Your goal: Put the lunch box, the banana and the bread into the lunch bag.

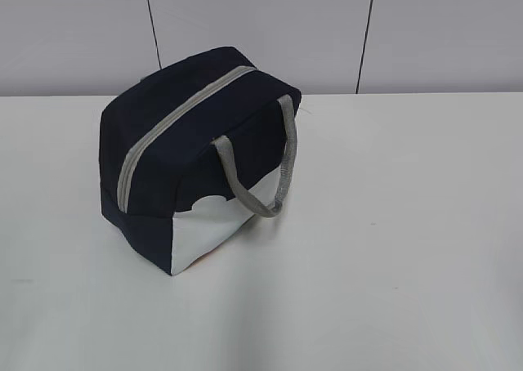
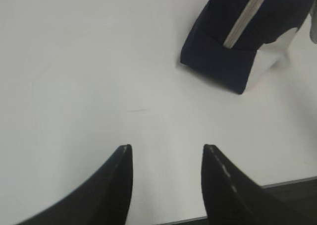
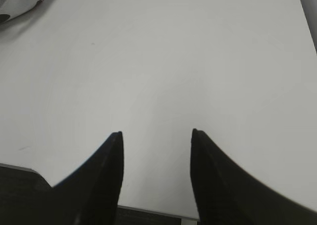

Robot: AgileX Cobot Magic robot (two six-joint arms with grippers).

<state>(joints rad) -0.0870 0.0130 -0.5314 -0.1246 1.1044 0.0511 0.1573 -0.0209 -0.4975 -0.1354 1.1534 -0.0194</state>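
Exterior view: sitting on the white table (image 1: 409, 248), left of the table's middle, the navy-blue lunch bag (image 1: 176, 154), boxy, with one bottom corner pointing toward the camera. Running diagonally along the bag's top, the grey zipper (image 1: 176, 126), looking closed along the whole stretch that shows. Hanging down over the bag's near side, a grey strap handle (image 1: 274, 179), looping across the white lower side panel (image 1: 208, 236). Standing behind the bag, a pale wall (image 1: 261, 28) crossed by two thin dark vertical lines. Showing no arm or gripper here.

Left wrist view: hovering over bare table, well short of the bag, the left gripper (image 2: 167, 148), its two dark fingers standing apart with nothing between them. Lying up and to the right of the fingertips, the bag's near end, navy fabric with the grey zipper slanting across it and a patch of white panel at its right edge.

Right wrist view: hanging over bare table near its front edge, the right gripper (image 3: 156, 133), fingers likewise parted and holding nothing. Peeking in at the top left corner, far from the fingertips, a small white and dark rounded piece, probably the bag's edge, though too little showing for certainty.
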